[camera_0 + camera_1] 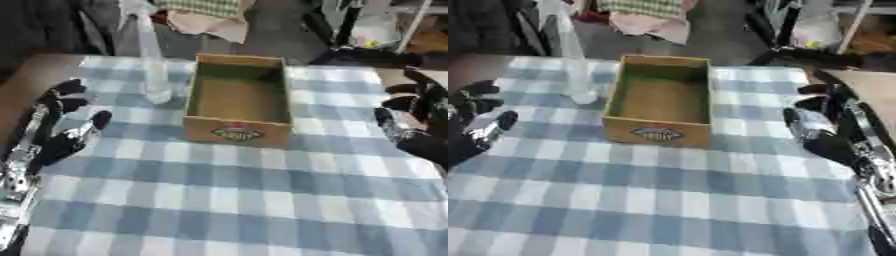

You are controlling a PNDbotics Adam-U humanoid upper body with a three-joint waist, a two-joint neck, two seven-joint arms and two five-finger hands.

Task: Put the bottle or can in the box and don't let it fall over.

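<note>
A tall clear plastic bottle (155,65) stands upright on the checked tablecloth, just left of the open cardboard box (238,131). The box is empty and has an oval label on its near wall. My left hand (63,131) hovers open at the left, below and to the left of the bottle, fingers spread and touching nothing. My right hand (826,131) is open at the right of the box, about level with its near wall, holding nothing.
The blue and white checked cloth (227,200) covers the table. A bare brown table edge (22,75) shows at the far left. Beyond the far edge are clothes, a chair and a black stand (367,55).
</note>
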